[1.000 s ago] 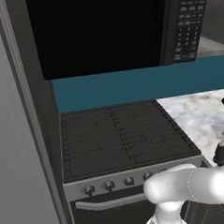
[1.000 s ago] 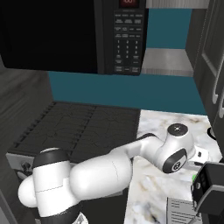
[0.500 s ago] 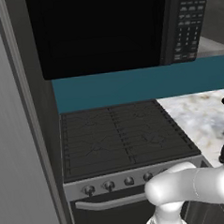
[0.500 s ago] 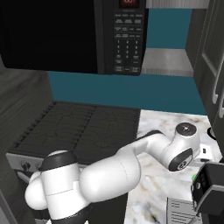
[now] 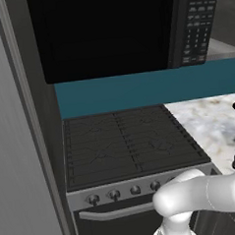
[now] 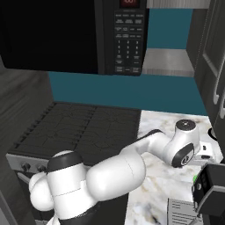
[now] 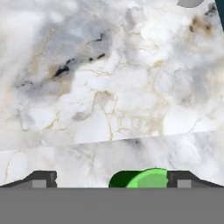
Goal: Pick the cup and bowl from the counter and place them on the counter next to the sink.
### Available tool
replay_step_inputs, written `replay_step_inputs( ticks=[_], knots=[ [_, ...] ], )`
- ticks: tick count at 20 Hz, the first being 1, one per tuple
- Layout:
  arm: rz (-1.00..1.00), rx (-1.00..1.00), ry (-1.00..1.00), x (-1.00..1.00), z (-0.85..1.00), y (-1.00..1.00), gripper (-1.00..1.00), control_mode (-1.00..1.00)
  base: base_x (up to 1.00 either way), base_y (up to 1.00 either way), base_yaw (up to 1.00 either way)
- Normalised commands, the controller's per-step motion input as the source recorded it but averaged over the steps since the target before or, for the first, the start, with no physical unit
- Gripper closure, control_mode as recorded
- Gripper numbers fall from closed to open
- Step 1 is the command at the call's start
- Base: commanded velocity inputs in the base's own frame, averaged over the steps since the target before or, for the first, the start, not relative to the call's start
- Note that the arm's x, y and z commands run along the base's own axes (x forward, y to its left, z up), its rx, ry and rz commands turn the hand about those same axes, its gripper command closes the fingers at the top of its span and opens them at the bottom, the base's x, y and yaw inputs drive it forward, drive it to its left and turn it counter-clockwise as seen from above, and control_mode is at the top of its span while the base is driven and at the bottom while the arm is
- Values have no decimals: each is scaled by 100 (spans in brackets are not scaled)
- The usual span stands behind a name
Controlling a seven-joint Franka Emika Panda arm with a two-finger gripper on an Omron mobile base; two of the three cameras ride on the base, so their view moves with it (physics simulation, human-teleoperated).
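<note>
Gripper jaws spread wide and empty above the marble counter, green cup peeking between the fingertips nearer the right one, arm stretched right past the black stove top.

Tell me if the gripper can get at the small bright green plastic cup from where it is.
Probably yes. In the hand view the small bright green plastic cup sits between the open gripper fingertips, nearer one side, on bare white marble counter; nothing blocks it.
</note>
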Motion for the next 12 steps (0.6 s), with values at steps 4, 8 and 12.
replay_step_inputs(
  ticks=[4, 8, 12],
  knots=[
    [2, 0, 18, 24, -5, 0, -100, -100, 0, 0, 0],
    [2, 0, 6, 5, 0, 0, -100, -100, 0, 0, 0],
    [0, -1, 0, 0, 0, 3, -100, -100, 0, 0, 0]
  ],
)
